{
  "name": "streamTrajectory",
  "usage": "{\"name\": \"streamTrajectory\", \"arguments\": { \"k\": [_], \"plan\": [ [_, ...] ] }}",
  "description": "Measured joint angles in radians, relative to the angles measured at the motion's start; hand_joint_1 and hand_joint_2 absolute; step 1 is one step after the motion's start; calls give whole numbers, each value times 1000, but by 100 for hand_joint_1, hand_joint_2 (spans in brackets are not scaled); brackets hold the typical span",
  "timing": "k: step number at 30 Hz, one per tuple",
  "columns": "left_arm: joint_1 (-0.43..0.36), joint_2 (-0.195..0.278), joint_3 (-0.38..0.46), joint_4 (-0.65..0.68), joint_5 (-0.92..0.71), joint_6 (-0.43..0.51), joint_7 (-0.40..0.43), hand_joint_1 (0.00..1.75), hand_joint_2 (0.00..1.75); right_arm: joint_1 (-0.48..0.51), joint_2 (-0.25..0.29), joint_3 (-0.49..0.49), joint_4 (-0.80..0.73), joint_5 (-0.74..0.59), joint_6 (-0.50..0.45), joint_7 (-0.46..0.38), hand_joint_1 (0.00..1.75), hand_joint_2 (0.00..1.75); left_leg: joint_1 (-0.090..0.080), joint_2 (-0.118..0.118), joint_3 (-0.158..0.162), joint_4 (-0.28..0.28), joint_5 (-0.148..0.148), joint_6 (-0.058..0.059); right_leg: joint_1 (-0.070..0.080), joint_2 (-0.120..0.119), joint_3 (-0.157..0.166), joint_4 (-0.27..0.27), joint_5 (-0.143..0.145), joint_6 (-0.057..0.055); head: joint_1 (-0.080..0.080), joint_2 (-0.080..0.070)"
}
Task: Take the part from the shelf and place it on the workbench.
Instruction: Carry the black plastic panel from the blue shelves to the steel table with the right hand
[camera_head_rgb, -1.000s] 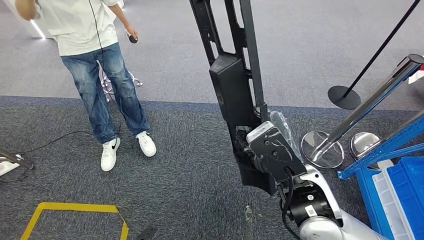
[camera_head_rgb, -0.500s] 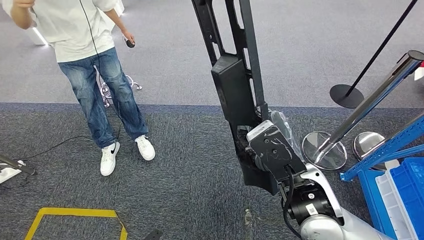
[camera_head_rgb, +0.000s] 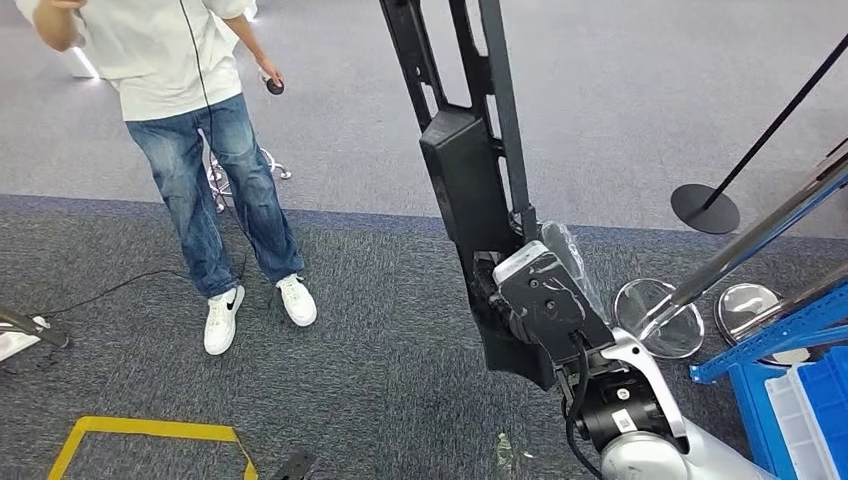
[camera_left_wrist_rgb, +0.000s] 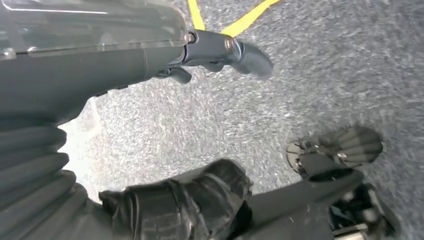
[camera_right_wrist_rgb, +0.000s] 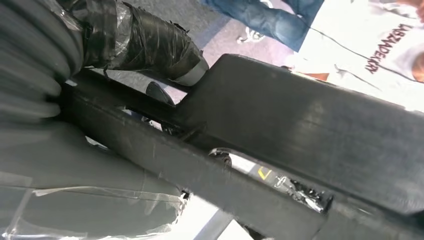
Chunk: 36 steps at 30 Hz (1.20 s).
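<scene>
The part (camera_head_rgb: 465, 190) is a long black frame with a boxy block on it, standing nearly upright in the head view, its upper end past the picture's edge. My right hand (camera_head_rgb: 540, 300) grips its lower section, partly wrapped in clear plastic. In the right wrist view the part (camera_right_wrist_rgb: 310, 130) crosses the picture, and my taped thumb (camera_right_wrist_rgb: 150, 45) lies against it. My left hand (camera_left_wrist_rgb: 90, 75) hangs over grey carpet, holding nothing, with its fingers (camera_left_wrist_rgb: 245, 54) apart from the thumb (camera_left_wrist_rgb: 185, 205).
A person (camera_head_rgb: 200, 150) in a white shirt and jeans stands ahead on the left with a small dark object in one hand. A cable (camera_head_rgb: 110, 288) and yellow tape (camera_head_rgb: 150, 430) lie on the carpet. Stanchion bases (camera_head_rgb: 660, 318) and blue shelf bins (camera_head_rgb: 800, 400) are at the right.
The whole scene has slid right, so the camera has turned left; the blue bins sit nearer the picture's edge. The person has shifted a little. My right hand still grips the part the same way.
</scene>
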<state>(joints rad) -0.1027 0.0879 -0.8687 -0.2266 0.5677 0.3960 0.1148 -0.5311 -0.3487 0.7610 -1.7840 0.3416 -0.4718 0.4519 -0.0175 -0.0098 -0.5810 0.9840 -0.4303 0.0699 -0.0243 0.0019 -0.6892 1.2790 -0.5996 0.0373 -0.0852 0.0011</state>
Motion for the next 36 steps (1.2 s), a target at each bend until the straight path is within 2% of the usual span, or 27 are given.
{"name": "streamTrajectory", "arguments": {
  "k": [1, 2, 3, 4, 6, 9, 11, 12, 14, 15, 16, 17, 19, 20, 22, 25, 27, 29, 30, 31, 32, 33, 34, 36],
  "plan": [
    [1, 0, 0, 0, 2, 7, -3, 0, 175, 1, 0, 0, 1, 0, 1, 0, 154, 175, 1, -1, 6, 4, -8, -2, -2, 0, -13, -6, 10, 3, 0, 0],
    [3, -1, 0, 0, 4, 16, -10, 0, 175, 1, 0, 0, 1, 0, 0, 0, 154, 175, 3, -2, 13, 10, -17, -6, -4, -1, -11, -43, 40, 5, 1, 0],
    [4, -2, 0, 0, 6, 28, -24, 0, 175, 1, 0, 0, 1, 0, -1, 1, 154, 175, 5, -2, 19, 19, -28, -10, -6, -1, 2, -102, 89, 6, 1, 0],
    [5, -2, 0, 0, 8, 40, -39, 0, 175, 2, -1, 0, 2, -1, -2, 1, 154, 175, 7, -3, 24, 31, -40, -16, -6, -1, 13, -156, 129, 5, 2, 0],
    [2, -3, 0, 0, 11, 54, -63, 0, 175, 4, -1, 0, 0, -3, -4, 2, 154, 175, 7, -4, 18, 51, -60, -28, -3, -1, 24, -213, 172, -4, 4, 0],
    [0, -2, 0, 0, 14, 59, -73, 0, 175, 6, -3, 0, -3, -5, -9, 2, 154, 175, 8, -2, 12, 67, -72, -43, 0, 1, 27, -214, 174, -25, 4, 0],
    [0, -3, 0, 0, 15, 61, -75, 0, 175, 6, -5, -1, -4, -2, -18, 2, 154, 175, 12, 1, -6, 109, -93, -54, -3, -1, 38, -219, 170, -34, 1, 0],
    [0, -3, 0, 0, 15, 61, -76, 0, 175, 5, -5, -1, -6, 1, -24, 2, 154, 175, 15, 3, -31, 156, -113, -60, -4, -4, 42, -221, 168, -37, 0, 0],
    [0, -5, 0, 0, 15, 61, -75, 0, 175, 7, -5, -1, -8, 12, -32, 2, 154, 175, 20, 4, -104, 274, -157, -69, -3, -10, 47, -223, 163, -41, -3, 0],
    [1, -6, 0, 0, 15, 61, -74, 0, 175, 8, -5, -1, -8, 17, -34, 3, 154, 175, 22, 4, -133, 313, -165, -71, -2, -14, 50, -223, 160, -42, -2, 0],
    [2, -6, 0, 0, 15, 61, -74, 0, 175, 10, -5, -1, -8, 22, -34, 3, 154, 175, 23, 4, -147, 320, -155, -71, -2, -18, 53, -223, 157, -42, -3, 0],
    [4, -6, 0, 0, 15, 61, -73, 0, 175, 11, -5, -1, -8, 26, -35, 4, 154, 175, 23, 5, -141, 290, -127, -70, -2, -23, 58, -223, 153, -41, -3, 0],
    [4, -6, 0, 0, 16, 61, -73, 0, 175, 11, -5, -1, -9, 30, -35, 4, 154, 175, 21, 26, -94, 167, -50, -66, -2, -35, 71, -224, 146, -37, -3, 0],
    [1, -6, 0, 0, 16, 61, -72, 0, 175, 11, -5, -2, -9, 32, -35, 4, 154, 175, 17, 42, -72, 111, -32, -62, 0, -42, 76, -224, 143, -34, -3, 0],
    [-3, -7, 0, 0, 16, 61, -72, 0, 175, 12, -6, -3, -10, 33, -37, 4, 154, 175, 6, 62, -52, 59, -22, -52, 3, -57, 82, -228, 140, -23, -2, 0],
    [-2, -9, -1, 0, 17, 62, -70, 0, 175, 14, -6, -5, -11, 34, -39, 4, 154, 175, 3, 39, -43, 44, -7, -35, 2, -75, 94, -234, 130, -4, -2, 0],
    [0, -10, -1, 0, 17, 62, -70, 0, 175, 15, -8, -9, -12, 35, -40, 4, 154, 175, 6, 21, -34, 30, 1, -26, 1, -56, 74, -180, 92, 3, 0, 0],
    [-2, -9, -1, 0, 17, 62, -70, 0, 175, 18, -8, -12, -12, 36, -41, 4, 154, 175, 4, 3, -32, 28, 4, -21, 4, -28, 16, -60, 36, 0, 2, 0],
    [-3, -9, -1, 0, 18, 63, -69, 0, 175, 21, -8, -12, -12, 36, -41, 4, 154, 175, 2, -8, -33, 29, 4, -18, 8, -20, -11, -9, 22, -3, 4, 0],
    [-3, -9, -1, 0, 18, 63, -69, 0, 175, 25, -8, -12, -12, 36, -41, 4, 154, 175, 0, -20, -33, 31, 3, -16, 10, -14, -26, 13, 25, -7, 4, 0],
    [-3, -9, -1, 0, 18, 63, -68, 0, 175, 28, -8, -12, -12, 36, -40, 4, 154, 175, -1, -33, -33, 33, 2, -15, 13, -8, -24, -1, 46, -12, 4, 0],
    [-2, -9, -1, 0, 18, 63, -68, 0, 175, 29, -8, -12, -12, 36, -40, 4, 154, 175, -2, -47, -33, 36, 1, -15, 15, 2, -6, -49, 81, -18, 4, 0],
    [-2, -10, -1, 0, 18, 63, -68, 0, 175, 29, -9, -13, -12, 36, -40, 4, 154, 175, -1, -59, -34, 39, -1, -15, 17, 22, 19, -112, 112, -24, 4, 0],
    [-3, -11, -1, 0, 18, 63, -67, 0, 175, 29, -9, -15, -13, 37, -40, 4, 154, 175, -1, -82, -41, 47, -3, -21, 16, 63, 62, -211, 147, -31, 3, 0]
  ]
}}
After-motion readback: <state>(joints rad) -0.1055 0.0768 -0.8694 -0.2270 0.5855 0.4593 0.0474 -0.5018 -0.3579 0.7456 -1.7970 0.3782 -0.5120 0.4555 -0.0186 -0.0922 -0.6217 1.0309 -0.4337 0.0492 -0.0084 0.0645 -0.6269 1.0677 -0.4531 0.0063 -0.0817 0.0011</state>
